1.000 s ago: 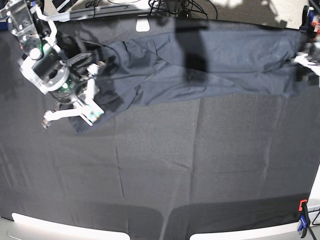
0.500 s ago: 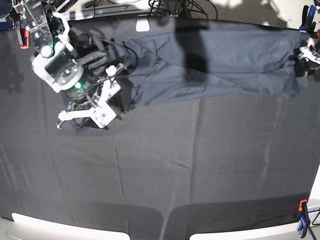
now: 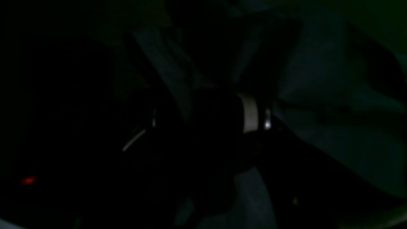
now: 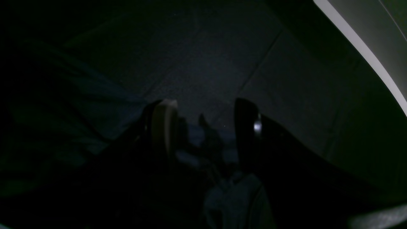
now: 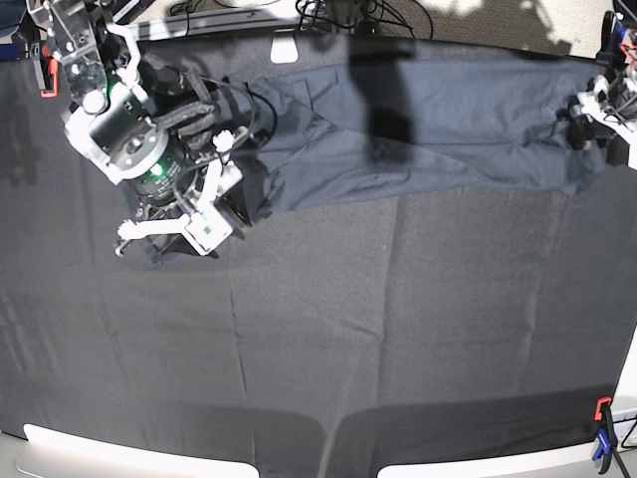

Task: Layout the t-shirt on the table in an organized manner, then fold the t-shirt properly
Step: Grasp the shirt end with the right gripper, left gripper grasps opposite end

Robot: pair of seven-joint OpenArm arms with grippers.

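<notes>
The dark grey t-shirt [image 5: 438, 129] lies stretched in a long band across the far part of the table [image 5: 348, 329]. My right gripper [image 4: 203, 124] hovers over the shirt's left end [image 5: 164, 249]. Its fingers [image 4: 162, 127] stand apart and open, with black tablecloth showing between them and a loose fold low down. At the shirt's right end [image 5: 582, 159] is my left gripper [image 5: 589, 112]. The left wrist view is very dark: the left gripper [image 3: 202, 119] has its pale pad [image 3: 249, 113] well apart from the other finger, with shirt folds [image 3: 318, 95] around it.
A pale table rim [image 4: 365, 51] runs along the edge in the right wrist view. Orange [image 5: 602, 408] and blue [image 5: 602, 453] clamps sit at the near right corner, a red clamp [image 5: 45, 75] at the far left. Cables [image 5: 338, 12] and a white tab [image 5: 284, 48] lie along the far edge.
My right arm moved to the right, and its jaws spread off the shirt's left corner. My left gripper shifted slightly at the right end and opened too.
</notes>
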